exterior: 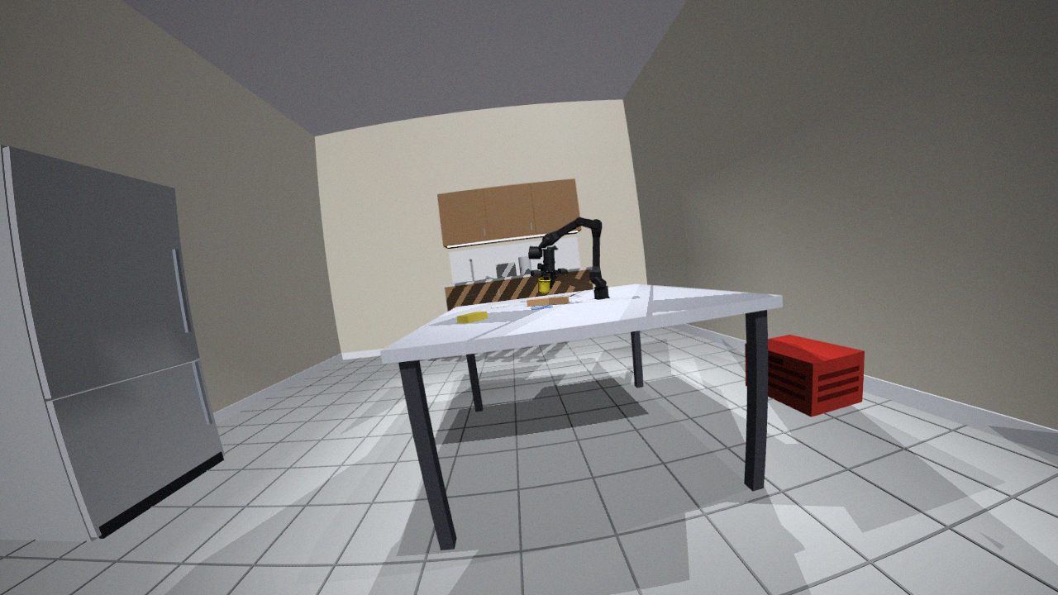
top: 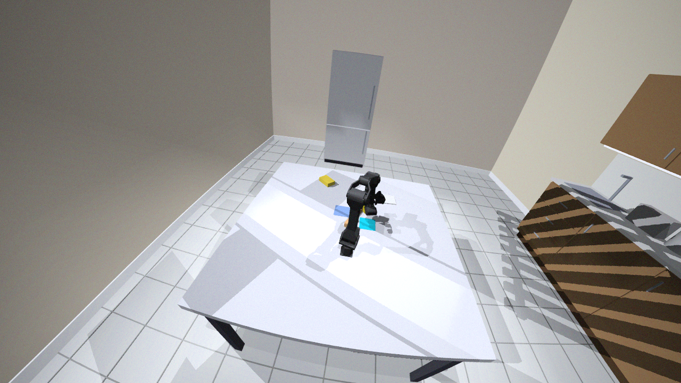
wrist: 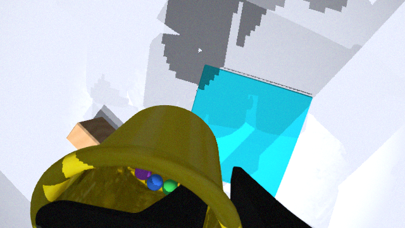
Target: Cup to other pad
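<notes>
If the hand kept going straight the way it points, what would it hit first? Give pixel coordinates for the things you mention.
Probably the cyan pad (top: pixel 367 224) (wrist: pixel 269 117), with the held cup's (top: pixel 363 209) (exterior: pixel 543 285) (wrist: pixel 168 130) base landing first; depth is unclear, and it might catch the pad's edge.

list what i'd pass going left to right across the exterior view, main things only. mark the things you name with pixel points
refrigerator (top: pixel 349 90) (exterior: pixel 118 296) → yellow block (top: pixel 326 181) (exterior: pixel 472 317) → yellow cup (top: pixel 364 209) (exterior: pixel 544 285) (wrist: pixel 164 133) → arm's base (top: pixel 346 253) (exterior: pixel 601 294) → red crate (exterior: pixel 831 377)

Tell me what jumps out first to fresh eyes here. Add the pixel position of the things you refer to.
The yellow cup (exterior: pixel 544 284) (wrist: pixel 171 130), held aloft in the gripper (exterior: pixel 545 278) with marbles (wrist: pixel 154 182) inside, fills the wrist view's lower left. Beyond it, the cyan pad (top: pixel 367 224) (wrist: pixel 253 117) glows on the table. The exterior view's red box (exterior: pixel 813 373) stands on the floor, right of the table.
</notes>
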